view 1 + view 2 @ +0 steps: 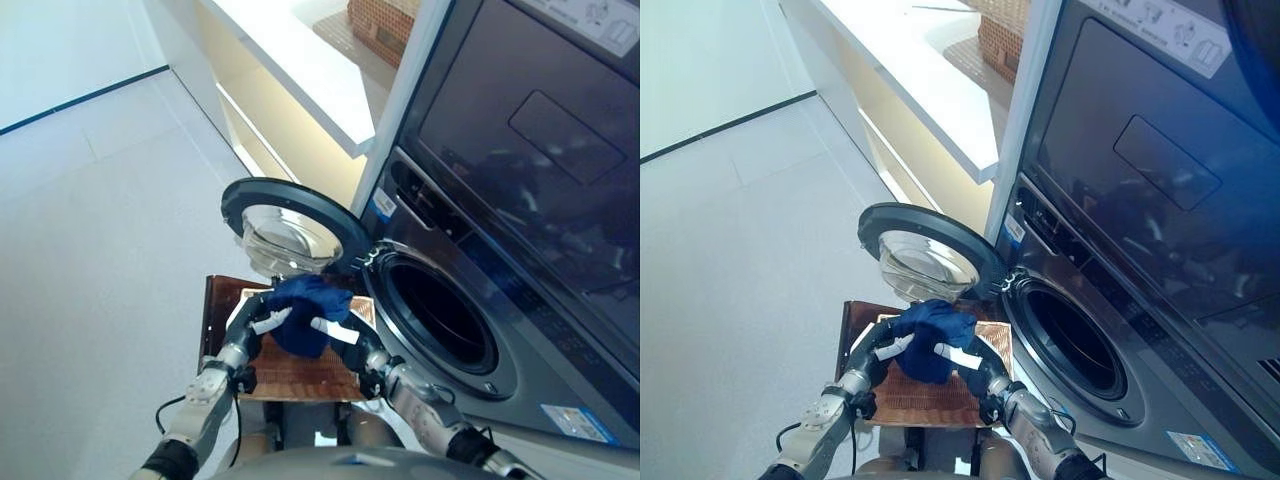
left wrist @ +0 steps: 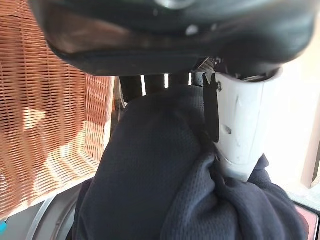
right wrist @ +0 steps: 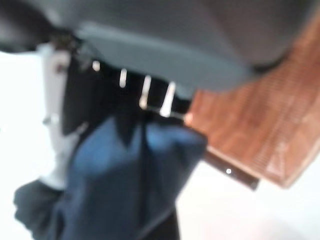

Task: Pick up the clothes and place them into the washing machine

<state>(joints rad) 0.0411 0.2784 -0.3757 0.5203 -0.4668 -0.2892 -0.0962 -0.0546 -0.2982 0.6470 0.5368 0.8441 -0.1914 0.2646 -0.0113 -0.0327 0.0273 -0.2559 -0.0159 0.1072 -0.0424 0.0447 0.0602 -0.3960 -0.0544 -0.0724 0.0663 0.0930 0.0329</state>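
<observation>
Both hands, left hand [image 1: 252, 328] and right hand [image 1: 345, 345], clamp the blue garment [image 1: 306, 312]; the drum opening [image 1: 437, 312] lies to their right.

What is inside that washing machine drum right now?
The washing machine stands with its door swung open. The visible part of the drum looks dark and empty; its depths are hidden. The blue garment is outside, pinched between the left hand and right hand above the wicker basket.

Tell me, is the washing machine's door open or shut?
Open. The round door is swung out to the left, leaving the drum opening dark and uncovered.
</observation>
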